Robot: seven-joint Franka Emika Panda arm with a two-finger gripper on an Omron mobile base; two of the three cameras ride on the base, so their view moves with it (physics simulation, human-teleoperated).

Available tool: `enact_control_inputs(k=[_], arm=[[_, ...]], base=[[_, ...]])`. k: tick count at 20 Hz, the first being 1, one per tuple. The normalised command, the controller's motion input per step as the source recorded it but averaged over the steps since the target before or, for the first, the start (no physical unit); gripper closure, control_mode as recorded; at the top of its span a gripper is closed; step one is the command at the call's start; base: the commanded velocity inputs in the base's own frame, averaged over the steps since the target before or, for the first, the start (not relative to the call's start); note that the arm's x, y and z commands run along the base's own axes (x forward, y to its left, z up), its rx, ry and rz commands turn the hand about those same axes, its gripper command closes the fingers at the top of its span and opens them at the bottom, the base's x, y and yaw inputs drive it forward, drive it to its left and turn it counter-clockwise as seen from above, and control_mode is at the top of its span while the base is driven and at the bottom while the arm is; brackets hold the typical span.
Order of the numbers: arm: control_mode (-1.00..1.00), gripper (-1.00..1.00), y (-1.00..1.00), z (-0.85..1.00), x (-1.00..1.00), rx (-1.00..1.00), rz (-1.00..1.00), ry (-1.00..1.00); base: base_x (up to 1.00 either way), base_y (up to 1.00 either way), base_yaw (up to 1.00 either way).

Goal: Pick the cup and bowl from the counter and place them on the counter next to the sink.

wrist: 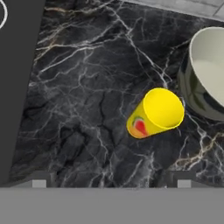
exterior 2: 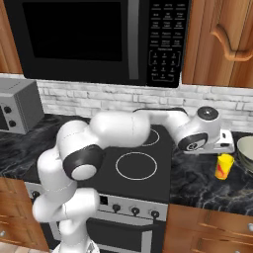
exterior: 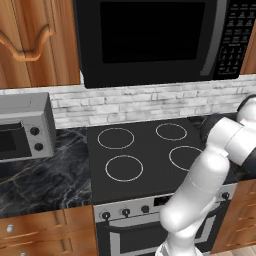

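Observation:
The yellow cup (wrist: 156, 113) stands upright on the black marble counter (wrist: 87, 87), just left of the cream bowl (wrist: 209, 65). In the right base view the cup (exterior 2: 224, 166) sits right of the stovetop, and the bowl (exterior 2: 245, 150) is cut by the right edge. My gripper (exterior 2: 223, 147) hovers above the cup, apart from it. In the hand view my gripper (wrist: 111, 183) is open, its fingertips (wrist: 39, 182) spread wide with nothing between them; the cup lies right of their midline. The sink is out of view.
The black stovetop (exterior: 145, 155) with white rings lies left of the cup, its edge (wrist: 17, 87) in the hand view. A silver toaster (exterior: 25, 130) stands on the counter far left. A black microwave (exterior 2: 99, 39) hangs above, with a brick wall behind.

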Motion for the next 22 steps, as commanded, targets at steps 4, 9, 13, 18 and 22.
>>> enact_control_inputs(k=[4,9,13,18,22], arm=[[-1.0,-1.0,-0.4,0.01,0.03,0.0,0.05,-0.06],[-1.0,-1.0,-0.06,0.03,0.0,0.0,0.0,0.0],[-1.0,-1.0,0.0,0.04,0.0,0.0,0.0,0.09],[-1.0,-1.0,0.02,0.0,0.07,0.0,0.0,0.06],[-1.0,-1.0,0.07,-0.06,0.3,0.0,-0.02,0.0]], base=[[0.0,0.0,0.0],[0.0,0.0,0.0],[0.0,0.0,0.0],[0.0,0.0,0.0],[0.0,0.0,0.0]])
